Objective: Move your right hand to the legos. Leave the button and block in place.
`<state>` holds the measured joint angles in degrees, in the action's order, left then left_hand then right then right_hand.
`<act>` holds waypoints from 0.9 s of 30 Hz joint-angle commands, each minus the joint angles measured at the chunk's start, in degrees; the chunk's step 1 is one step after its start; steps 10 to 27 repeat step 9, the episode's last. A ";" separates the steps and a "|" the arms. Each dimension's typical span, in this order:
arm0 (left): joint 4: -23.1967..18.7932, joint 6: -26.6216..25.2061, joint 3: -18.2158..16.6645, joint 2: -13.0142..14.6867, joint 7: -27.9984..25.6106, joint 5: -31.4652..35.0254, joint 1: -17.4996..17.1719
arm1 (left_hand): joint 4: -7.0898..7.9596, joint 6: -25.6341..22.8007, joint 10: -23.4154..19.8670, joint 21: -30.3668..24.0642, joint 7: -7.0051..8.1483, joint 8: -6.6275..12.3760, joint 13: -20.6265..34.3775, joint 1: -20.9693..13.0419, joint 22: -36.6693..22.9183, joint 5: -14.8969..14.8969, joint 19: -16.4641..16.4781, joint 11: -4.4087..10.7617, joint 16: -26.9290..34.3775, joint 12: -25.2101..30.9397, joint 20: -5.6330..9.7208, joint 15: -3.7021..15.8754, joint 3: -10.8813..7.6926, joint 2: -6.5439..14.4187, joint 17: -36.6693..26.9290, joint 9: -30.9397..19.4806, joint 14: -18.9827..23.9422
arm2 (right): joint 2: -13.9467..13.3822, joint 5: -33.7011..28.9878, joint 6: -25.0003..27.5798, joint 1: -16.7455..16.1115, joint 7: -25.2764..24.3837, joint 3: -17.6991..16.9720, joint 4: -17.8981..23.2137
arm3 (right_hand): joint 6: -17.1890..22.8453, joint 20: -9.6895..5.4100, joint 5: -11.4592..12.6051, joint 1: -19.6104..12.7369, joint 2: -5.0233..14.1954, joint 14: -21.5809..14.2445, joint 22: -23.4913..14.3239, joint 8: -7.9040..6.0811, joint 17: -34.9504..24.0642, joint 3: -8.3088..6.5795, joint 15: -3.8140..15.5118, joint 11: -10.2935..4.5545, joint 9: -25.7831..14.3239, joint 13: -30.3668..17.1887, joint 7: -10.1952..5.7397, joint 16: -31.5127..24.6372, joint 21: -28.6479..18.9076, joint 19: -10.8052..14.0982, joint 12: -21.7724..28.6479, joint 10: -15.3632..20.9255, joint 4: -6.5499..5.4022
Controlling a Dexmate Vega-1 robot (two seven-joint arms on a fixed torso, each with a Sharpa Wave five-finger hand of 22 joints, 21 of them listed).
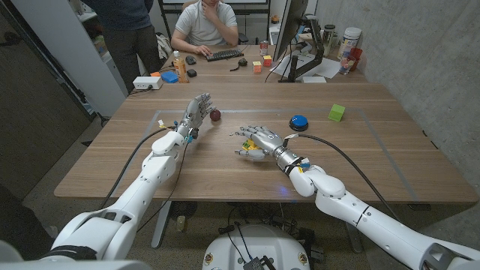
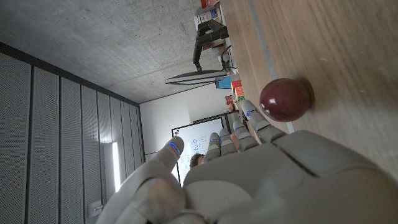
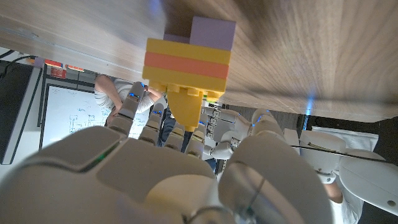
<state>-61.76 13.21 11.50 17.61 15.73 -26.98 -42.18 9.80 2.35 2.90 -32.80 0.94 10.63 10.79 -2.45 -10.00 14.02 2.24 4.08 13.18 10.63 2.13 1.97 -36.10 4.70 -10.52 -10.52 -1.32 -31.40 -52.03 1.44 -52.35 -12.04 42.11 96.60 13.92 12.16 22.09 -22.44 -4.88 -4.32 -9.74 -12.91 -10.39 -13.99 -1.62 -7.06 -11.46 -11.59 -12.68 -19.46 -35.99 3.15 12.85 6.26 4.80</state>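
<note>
Near the middle of the wooden table [image 1: 150,161], right hand [image 1: 259,141] lying low over the legos [image 1: 244,144], fingers spread and reaching toward the robot's left, bricks mostly hidden beneath them in the head view. Seen far better through the right wrist view: a stack of yellow, orange and purple legos [image 3: 189,59] on the wood just beyond the fingers [image 3: 146,124], close to the fingertips, contact impossible to judge, nothing plainly held. Farther back and to the right, blue button [image 1: 299,121] and green block [image 1: 336,112], well apart from the hand. On the robot's left side, left hand [image 1: 194,115] raised with fingers apart and empty, a dark red ball [image 1: 215,115] just beside it; ball [image 2: 285,99] shown large beyond the fingertips in the left wrist view.
</note>
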 commanded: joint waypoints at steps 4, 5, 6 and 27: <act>-1.44 -0.33 -0.13 0.37 -0.14 -0.11 -0.85 | 0.02 0.04 -0.15 0.16 0.14 0.42 0.28 0.29 -0.11 -0.17 0.65 0.20 0.09 0.20 3.14 1.85 -0.41 4.59 -0.20 -0.22 0.25 | -0.09 0.45 -0.10 -0.34 -0.10 -0.10 0.15 | 0.41 0.26 0.66 -1.11 -0.12 -0.97 -0.24 0.00 -0.15 -0.22 0.42 -0.07 -0.15 -0.29 -0.03 -0.14 0.38 0.85 0.04 0.74 0.40; -1.40 -0.30 -0.12 0.39 -0.10 -0.10 -0.83 | 0.02 0.03 -0.13 0.17 0.14 0.42 0.28 0.29 -0.11 -0.17 0.66 0.19 0.10 0.20 3.11 1.84 -0.41 4.59 -0.20 -0.22 0.27 | -0.06 0.55 -0.13 -0.33 -0.02 -0.11 0.14 | 0.46 0.26 0.70 -1.20 -0.11 -1.14 -0.24 0.00 -0.15 -0.21 0.56 -0.11 -0.15 -0.29 -0.03 -0.17 0.42 0.98 0.02 0.76 0.44; -1.41 -0.29 -0.11 0.41 -0.10 -0.07 -0.84 | 0.02 0.01 -0.17 0.18 0.13 0.43 0.28 0.29 -0.11 -0.17 0.68 0.15 0.09 0.21 3.12 1.85 -0.41 4.59 -0.20 -0.22 0.25 | -0.05 0.71 -0.18 -0.35 0.07 -0.15 0.15 | 0.48 0.27 0.72 -1.23 -0.11 -1.19 -0.24 0.00 -0.15 -0.20 0.56 -0.16 -0.15 -0.29 -0.03 -0.18 0.44 1.02 0.03 0.81 0.45; -1.34 -0.34 -0.02 0.47 -0.11 0.07 -0.75 | 0.02 -0.01 -0.17 0.23 0.14 0.43 0.28 0.29 -0.11 -0.17 0.70 0.13 0.08 0.21 3.11 1.88 -0.41 4.59 -0.19 -0.22 0.25 | -0.02 0.64 -0.13 -0.29 0.11 -0.13 0.09 | 0.52 0.27 0.74 -1.29 -0.11 -1.26 -0.24 0.00 -0.15 -0.19 0.59 -0.22 -0.15 -0.29 -0.03 -0.18 0.47 1.11 0.03 0.87 0.47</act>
